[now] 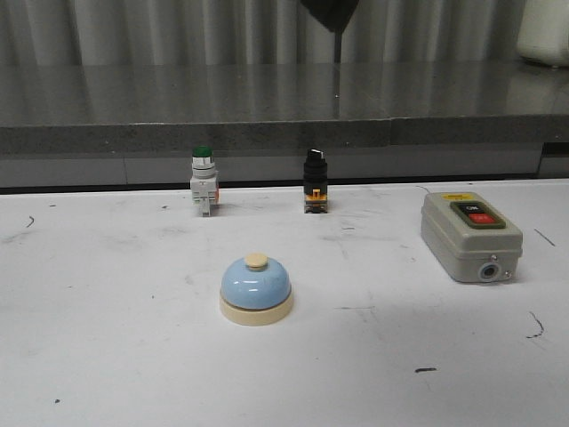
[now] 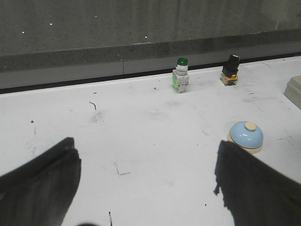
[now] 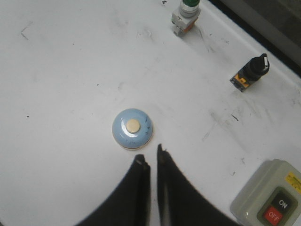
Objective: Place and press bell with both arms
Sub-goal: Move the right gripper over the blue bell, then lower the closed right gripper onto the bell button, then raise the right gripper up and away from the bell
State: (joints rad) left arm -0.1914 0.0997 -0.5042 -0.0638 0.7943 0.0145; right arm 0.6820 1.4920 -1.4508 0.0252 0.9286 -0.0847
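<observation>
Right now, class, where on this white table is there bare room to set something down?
Free: the wide white table left of the light-blue dome bell, and the front strip before it. Tighter: the back row, with the green-capped push-button and black knob switch, and the grey button box on the right.

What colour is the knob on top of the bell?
Cream, on the glossy light-blue dome bell; it shows best in the right wrist view.

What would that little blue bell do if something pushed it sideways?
The glossy light-blue dome bell with a cream base would probably slide rather than tip: its base is wide and flat, and it sits low on the smooth white table. The shiny dome looks slippery to grip. It seems rigid, not floppy.
</observation>
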